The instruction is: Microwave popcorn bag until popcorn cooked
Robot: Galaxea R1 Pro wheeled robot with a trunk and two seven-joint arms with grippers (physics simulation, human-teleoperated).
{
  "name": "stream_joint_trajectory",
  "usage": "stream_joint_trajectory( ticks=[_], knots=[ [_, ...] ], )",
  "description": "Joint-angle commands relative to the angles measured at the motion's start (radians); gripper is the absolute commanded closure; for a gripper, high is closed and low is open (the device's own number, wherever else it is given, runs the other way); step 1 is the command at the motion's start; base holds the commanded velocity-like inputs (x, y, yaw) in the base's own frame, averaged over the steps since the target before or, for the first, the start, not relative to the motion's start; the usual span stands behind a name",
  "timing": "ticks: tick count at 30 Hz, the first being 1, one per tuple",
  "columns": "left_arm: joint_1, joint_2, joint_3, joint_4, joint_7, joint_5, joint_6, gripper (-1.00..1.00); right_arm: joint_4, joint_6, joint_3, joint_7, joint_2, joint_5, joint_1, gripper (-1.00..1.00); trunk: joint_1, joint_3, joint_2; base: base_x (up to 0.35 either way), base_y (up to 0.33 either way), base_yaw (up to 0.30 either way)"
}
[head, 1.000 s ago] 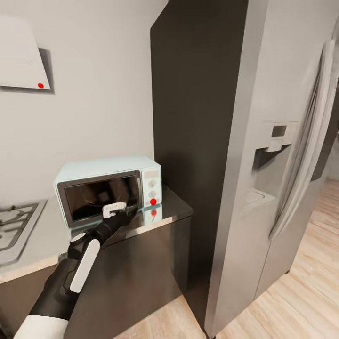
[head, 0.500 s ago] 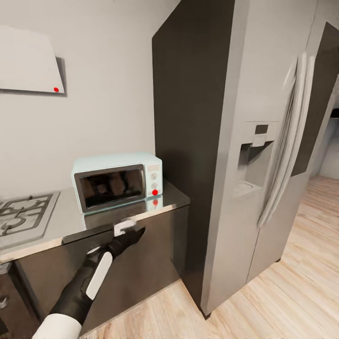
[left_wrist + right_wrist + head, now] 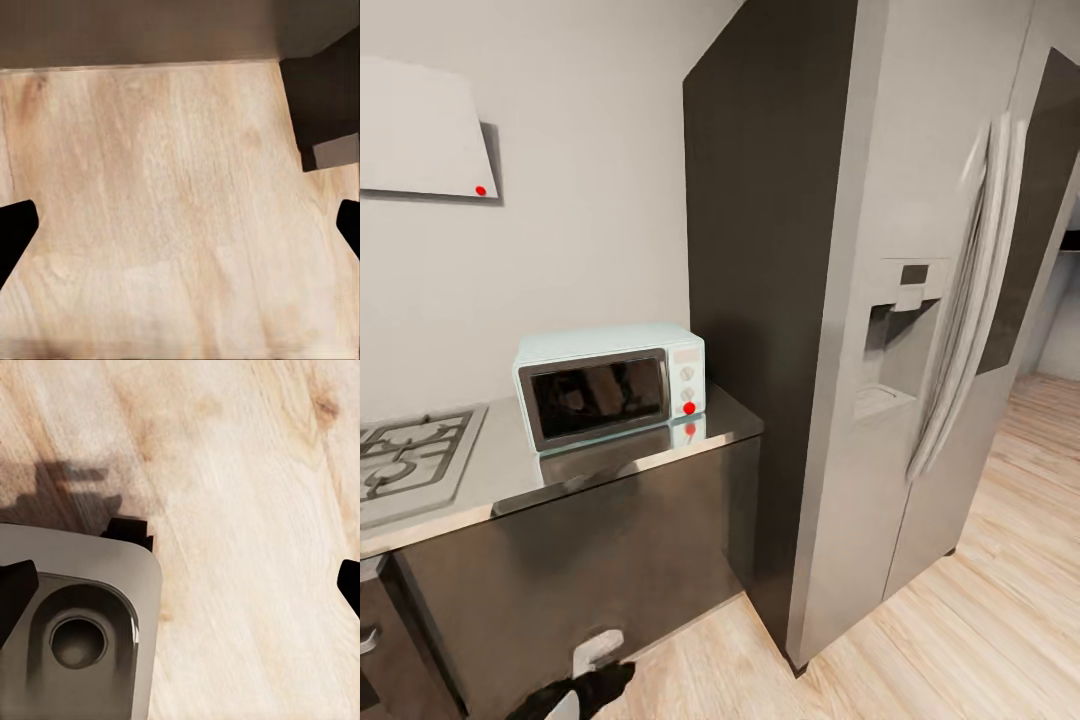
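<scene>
From the head camera, a small boxy pale mint-blue microwave (image 3: 610,384) with a dark glass door and a white knob panel stands on a smooth grey brushed-metal bench (image 3: 510,470) over dark brown cabinet fronts, close beside a tall grey refrigerator (image 3: 920,330). Its door is closed, and dim reflections in the glass hide whether anything sits inside. A grey gas hob (image 3: 410,460) with black grates lies further along the bench, and a white slanted hood (image 3: 420,130) hangs on the wall above. The left pincer (image 3: 598,668) hangs low in front of the cabinet, well below the bench top. No popcorn sack can be seen here. The left wrist camera looks down on light wood floor (image 3: 172,217), with dark fingertips (image 3: 15,232) wide apart and nothing between them. The right wrist camera shows the same floor and the robot's grey base (image 3: 75,630); its fingertips (image 3: 13,585) are likewise spread and empty. The robot seems between steps; the next move probably calls for locating the bag.
</scene>
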Motion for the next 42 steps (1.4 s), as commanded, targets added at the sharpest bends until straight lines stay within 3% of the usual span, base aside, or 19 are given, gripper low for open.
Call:
stream_joint_trajectory(
  ticks=[1,3,8,13,19,29,37,42],
  knots=[
    [-0.001,0.000,-0.005,0.080,-0.001,0.008,-0.016,-1.00,0.003,-0.006,0.001,0.001,-0.001,0.009,-0.001,-1.00,0.000,-0.001,-0.001,0.000,0.000,0.000],
    [0.005,-0.003,-0.005,0.156,0.004,0.011,-0.038,-1.00,0.003,-0.006,0.001,0.001,-0.001,0.009,-0.001,-1.00,0.000,-0.001,-0.001,0.000,0.000,0.000],
    [0.032,-0.006,-0.005,0.181,0.014,0.011,-0.048,-1.00,0.003,-0.006,0.001,-0.001,0.000,0.009,-0.001,-1.00,0.000,-0.001,-0.001,0.000,0.000,0.000],
    [0.165,-0.003,-0.005,0.183,0.014,0.008,-0.049,-1.00,0.003,-0.017,0.001,-0.001,0.000,0.005,-0.001,-1.00,0.000,-0.001,-0.001,0.000,0.000,0.000],
    [0.264,-0.001,-0.005,0.183,0.014,0.001,-0.049,-1.00,0.003,-0.026,0.001,-0.001,-0.001,0.004,-0.001,-1.00,0.000,-0.001,-0.001,0.000,0.000,0.000],
    [0.280,-0.007,-0.007,0.183,0.013,-0.004,-0.050,-1.00,0.003,-0.028,0.001,-0.001,0.000,0.001,-0.001,-1.00,0.000,-0.001,-0.001,0.000,0.000,0.021],
    [0.280,-0.011,-0.008,0.183,0.013,-0.004,-0.051,-1.00,0.003,-0.032,0.000,-0.001,0.000,0.000,-0.001,-1.00,0.000,-0.001,-0.001,0.000,0.000,0.247],
    [0.280,-0.016,-0.008,0.183,0.013,-0.002,-0.091,-1.00,0.003,-0.032,0.000,-0.001,0.000,0.000,-0.001,-1.00,0.000,-0.001,-0.001,0.000,0.000,0.268]
  ],
)
